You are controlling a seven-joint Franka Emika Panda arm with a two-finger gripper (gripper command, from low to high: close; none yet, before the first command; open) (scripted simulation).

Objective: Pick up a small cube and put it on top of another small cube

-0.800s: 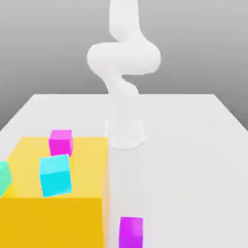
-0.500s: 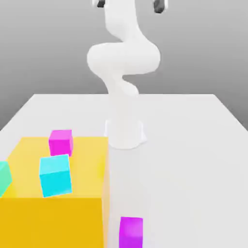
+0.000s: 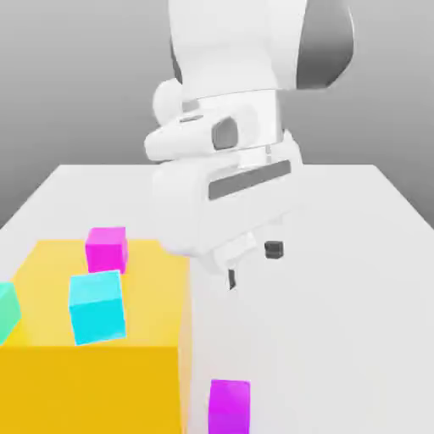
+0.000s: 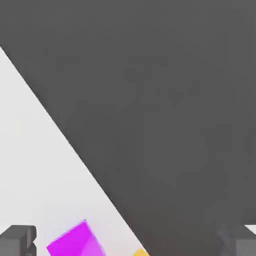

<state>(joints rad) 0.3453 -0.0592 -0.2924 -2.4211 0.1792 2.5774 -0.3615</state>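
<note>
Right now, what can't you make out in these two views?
- Purple cube: its lower part is cut off by the exterior view's bottom edge.
- Green block: mostly past the exterior view's left edge.
- Table behind the arm: covered by the arm and tool.

Small purple-violet cube (image 3: 230,407) looks smooth, matt plastic; white worktop (image 3: 339,280) flat, matt; big yellow block (image 3: 93,373) equally smooth, unglossed.
</note>
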